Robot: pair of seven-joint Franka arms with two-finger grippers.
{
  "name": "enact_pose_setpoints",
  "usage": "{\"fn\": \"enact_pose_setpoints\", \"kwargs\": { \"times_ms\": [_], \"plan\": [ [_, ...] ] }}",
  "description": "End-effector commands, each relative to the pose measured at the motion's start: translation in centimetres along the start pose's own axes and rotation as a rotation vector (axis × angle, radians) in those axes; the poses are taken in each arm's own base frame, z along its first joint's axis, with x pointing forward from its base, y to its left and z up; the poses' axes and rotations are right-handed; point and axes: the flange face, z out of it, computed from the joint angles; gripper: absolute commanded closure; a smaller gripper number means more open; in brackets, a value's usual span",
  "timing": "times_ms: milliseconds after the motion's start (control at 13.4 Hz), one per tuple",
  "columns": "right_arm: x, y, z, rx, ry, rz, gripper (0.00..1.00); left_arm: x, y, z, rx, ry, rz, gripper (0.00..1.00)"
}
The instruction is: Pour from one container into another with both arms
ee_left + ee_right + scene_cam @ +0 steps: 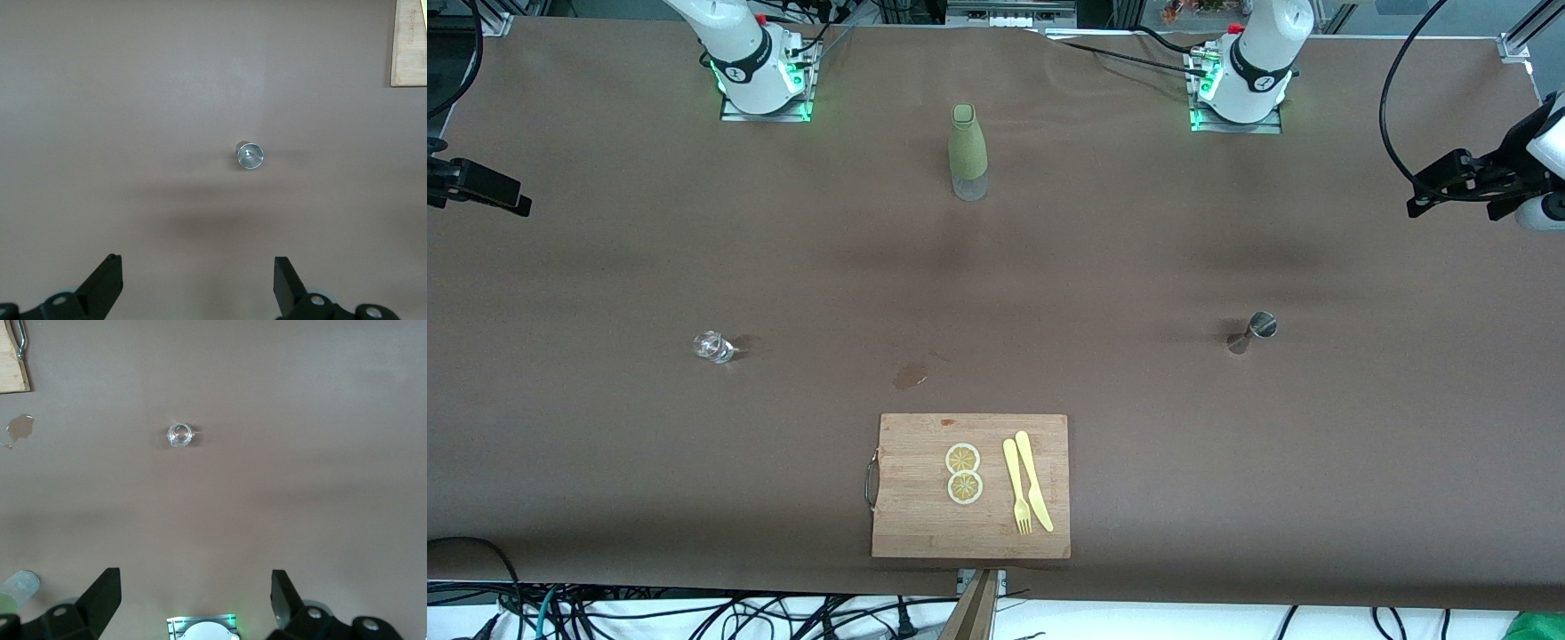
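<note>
A small clear glass [713, 347] [179, 435] stands toward the right arm's end of the table. A metal jigger [1252, 331] [250, 156] stands toward the left arm's end. A green bottle [967, 153] with a clear base stands between the two arm bases [756, 67] [1249, 71]. Both hands are at the sides of the front view. My left gripper [199, 280] hangs open high over the table, looking down on the jigger. My right gripper [195, 597] hangs open high over its end of the table, with the glass well below. Neither holds anything.
A wooden cutting board [925, 524] with two lemon slices [963, 473], a yellow knife and a fork [1017, 484] lies near the front edge. A wet stain [910, 377] marks the cloth just above the board. My black grippers stick in at both table ends.
</note>
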Motion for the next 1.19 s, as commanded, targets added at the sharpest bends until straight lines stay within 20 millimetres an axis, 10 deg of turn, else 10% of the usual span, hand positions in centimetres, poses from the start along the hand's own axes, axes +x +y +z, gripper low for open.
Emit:
{"fn": "enact_pose_setpoints", "kwargs": {
  "times_ms": [0,1118],
  "plan": [
    [-0.1,-0.1,-0.2,0.010,0.008,-0.020,0.00,-0.6,-0.3,0.0,0.017,-0.009,0.029,0.00],
    [-0.1,0.7,-0.2,0.001,0.008,-0.051,0.00,-0.6,-0.4,0.2,0.017,-0.011,0.054,0.00]
  ]
}}
